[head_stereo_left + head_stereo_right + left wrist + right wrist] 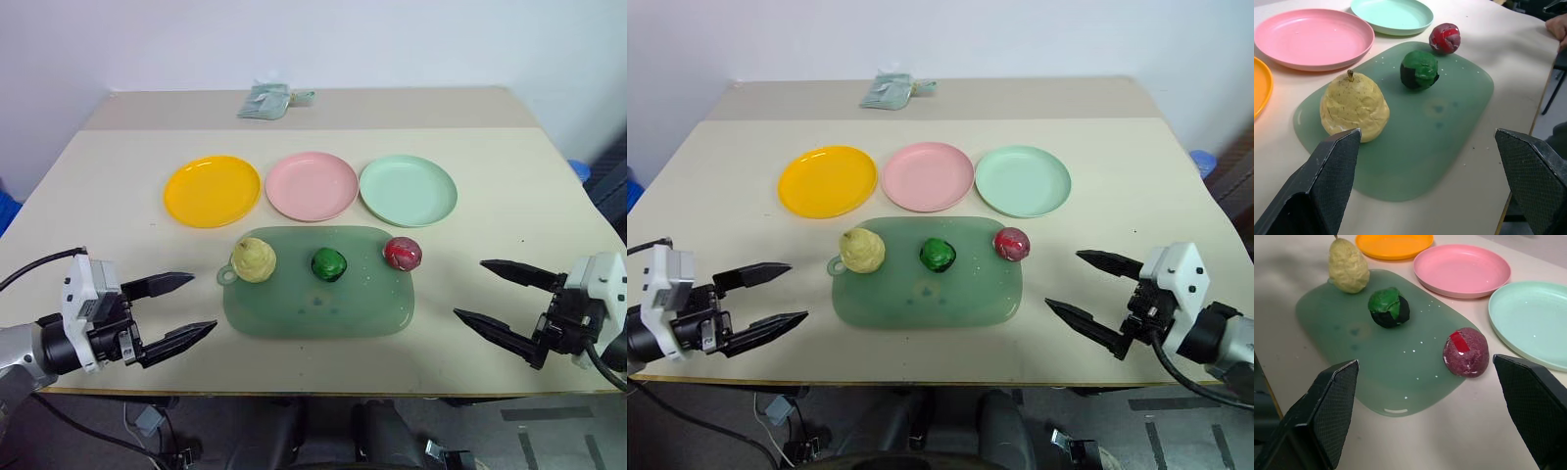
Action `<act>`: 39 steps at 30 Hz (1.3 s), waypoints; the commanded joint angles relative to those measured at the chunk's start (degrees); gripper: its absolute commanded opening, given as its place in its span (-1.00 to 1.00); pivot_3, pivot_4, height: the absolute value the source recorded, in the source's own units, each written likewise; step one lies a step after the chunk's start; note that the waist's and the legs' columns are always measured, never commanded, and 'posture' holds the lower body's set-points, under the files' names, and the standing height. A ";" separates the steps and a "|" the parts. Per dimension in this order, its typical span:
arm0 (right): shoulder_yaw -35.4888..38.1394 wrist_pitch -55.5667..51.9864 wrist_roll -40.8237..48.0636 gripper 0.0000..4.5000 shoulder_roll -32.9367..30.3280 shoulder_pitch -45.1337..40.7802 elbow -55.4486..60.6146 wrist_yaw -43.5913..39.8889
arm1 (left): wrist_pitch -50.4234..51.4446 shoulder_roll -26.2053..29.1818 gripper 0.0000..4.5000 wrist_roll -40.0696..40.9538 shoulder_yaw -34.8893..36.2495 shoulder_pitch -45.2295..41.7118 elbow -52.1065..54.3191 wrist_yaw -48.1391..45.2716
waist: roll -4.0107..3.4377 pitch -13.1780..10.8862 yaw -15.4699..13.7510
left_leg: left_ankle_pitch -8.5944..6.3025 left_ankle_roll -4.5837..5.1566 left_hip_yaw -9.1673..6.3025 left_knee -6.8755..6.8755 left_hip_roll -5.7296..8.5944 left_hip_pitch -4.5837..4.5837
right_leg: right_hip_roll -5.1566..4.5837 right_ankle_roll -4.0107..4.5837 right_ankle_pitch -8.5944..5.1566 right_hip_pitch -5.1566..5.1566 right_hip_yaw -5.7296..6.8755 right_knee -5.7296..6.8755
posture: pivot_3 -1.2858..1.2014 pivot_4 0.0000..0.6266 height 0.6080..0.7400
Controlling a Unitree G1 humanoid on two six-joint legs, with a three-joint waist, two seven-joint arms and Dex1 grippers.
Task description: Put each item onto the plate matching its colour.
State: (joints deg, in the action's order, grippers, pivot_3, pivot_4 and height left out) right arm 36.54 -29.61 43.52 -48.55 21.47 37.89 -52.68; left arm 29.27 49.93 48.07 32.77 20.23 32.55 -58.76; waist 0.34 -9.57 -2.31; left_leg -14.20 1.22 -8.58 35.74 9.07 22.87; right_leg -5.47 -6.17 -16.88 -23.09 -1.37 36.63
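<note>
Three smooth, round, shallow plates sit in a row on my table [490, 255] in the head view: an orange plate [212, 190], a pink plate [312, 185] and a mint plate [408, 190]. Just in front lies one translucent green tray [318, 299] with rounded corners, carrying a lumpy yellow pear [254, 260], a dark green ball [328, 264] and, on its far right edge, a red ball [402, 253]. My left gripper [187, 305] and right gripper [489, 293] hover either side of the tray, both spread wide and empty. Through the left wrist, the speckled pear sits nearest the fingers [1332, 161]. Through the right wrist, the rough red ball lies between the open fingers [1528, 396], apart from both.
</note>
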 commanded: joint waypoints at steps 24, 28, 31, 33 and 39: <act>-2.80 2.78 -0.42 1.00 2.91 -1.91 0.32 0.23 | -0.09 -7.21 1.00 -3.24 -5.41 -7.31 3.76 14.16 | -0.05 0.02 -0.17 | -0.06 0.24 0.06 0.28 0.00 0.18 | 0.03 -0.22 0.16 0.01 0.02 -0.22 | 0.03 -0.52 1.00; -8.38 2.67 -1.05 1.00 2.23 -6.86 0.26 1.13 | 0.84 -11.25 1.00 -5.19 -9.05 -11.81 3.48 22.02 | -0.04 0.02 -0.03 | -0.09 0.20 0.08 0.44 0.01 0.17 | 0.04 -0.27 0.29 0.04 0.00 -0.23 | 0.03 -0.52 1.00; -14.53 2.84 -1.93 1.00 2.04 -14.28 -1.67 1.23 | 1.77 -15.22 1.00 -10.36 -14.28 -14.78 2.73 29.83 | -0.05 0.02 0.13 | -0.08 0.19 0.12 0.44 0.00 0.10 | 0.05 -0.28 0.34 0.03 -0.01 -0.22 | 0.03 -0.52 1.00; -17.95 2.41 -2.35 1.00 2.34 -19.55 -3.24 1.49 | 1.50 -17.75 1.00 -12.51 -16.87 -15.61 2.46 32.43 | -0.03 0.02 0.09 | -0.04 0.23 0.17 0.42 -0.02 0.07 | 0.05 -0.33 0.38 0.11 -0.01 -0.20 | 0.03 -0.52 1.00; -26.48 1.43 -3.27 1.00 2.42 -31.93 -8.58 -0.81 | -1.55 -23.10 1.00 -19.19 -23.59 -14.04 1.22 35.76 | -0.02 0.02 -0.06 | 0.07 0.07 0.21 0.41 -0.02 0.17 | 0.04 -0.46 0.46 0.01 -0.01 -0.21 | 0.03 -0.52 1.00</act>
State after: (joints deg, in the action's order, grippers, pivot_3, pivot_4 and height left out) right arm 11.02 -28.28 40.65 -46.05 -9.16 30.02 -52.44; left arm 29.70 27.40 30.78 9.70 6.25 33.33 -23.81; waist 0.31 -9.55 -2.37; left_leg -14.10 1.24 -8.38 36.14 9.05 23.06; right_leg -5.43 -6.63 -16.41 -23.10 -1.37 36.42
